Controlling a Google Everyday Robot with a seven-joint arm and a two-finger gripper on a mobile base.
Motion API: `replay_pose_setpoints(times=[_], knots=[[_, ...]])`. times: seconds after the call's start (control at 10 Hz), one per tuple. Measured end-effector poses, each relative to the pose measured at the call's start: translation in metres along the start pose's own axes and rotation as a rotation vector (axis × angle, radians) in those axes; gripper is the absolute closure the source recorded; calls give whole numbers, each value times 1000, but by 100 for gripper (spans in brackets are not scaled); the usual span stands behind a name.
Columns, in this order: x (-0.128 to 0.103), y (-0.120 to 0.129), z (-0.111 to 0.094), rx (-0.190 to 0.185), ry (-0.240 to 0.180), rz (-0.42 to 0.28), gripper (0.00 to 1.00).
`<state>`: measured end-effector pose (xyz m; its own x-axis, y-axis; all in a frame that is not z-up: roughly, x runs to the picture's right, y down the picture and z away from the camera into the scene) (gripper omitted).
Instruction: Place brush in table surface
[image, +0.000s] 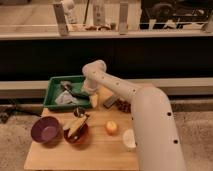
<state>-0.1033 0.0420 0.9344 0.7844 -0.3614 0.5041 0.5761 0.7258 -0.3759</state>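
White arm (126, 93) bent, end effector (82, 93) over green tray (51, 95).

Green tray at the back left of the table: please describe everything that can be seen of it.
The green rectangular plastic tray has low walls and lies flat on the back left of the light-brown wooden tabletop. Inside lie a pale grey-blue cloth-like sheet and a small dark brush. The robot's gripper hangs at its right edge; contact with the tray cannot be told.

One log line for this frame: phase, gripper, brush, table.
phase: pre-grasp at green tray | gripper: open, over tray's right side | brush: in tray, beside gripper | table surface: brush not yet there
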Motion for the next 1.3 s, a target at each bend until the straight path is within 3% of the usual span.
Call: replay_pose_setpoints(times=[0.2,0.4,0.6,0.8,1.0,1.3], knots=[[2,-2,3,1,-1,11,20],[-1,10,-11,10,7,25,20],[-10,19,-44,16,28,34,20],[-24,22,-90,16,66,33,20],[-39,8,-118,15,97,20,20],[-34,-33,-120,34,101,49,20]])
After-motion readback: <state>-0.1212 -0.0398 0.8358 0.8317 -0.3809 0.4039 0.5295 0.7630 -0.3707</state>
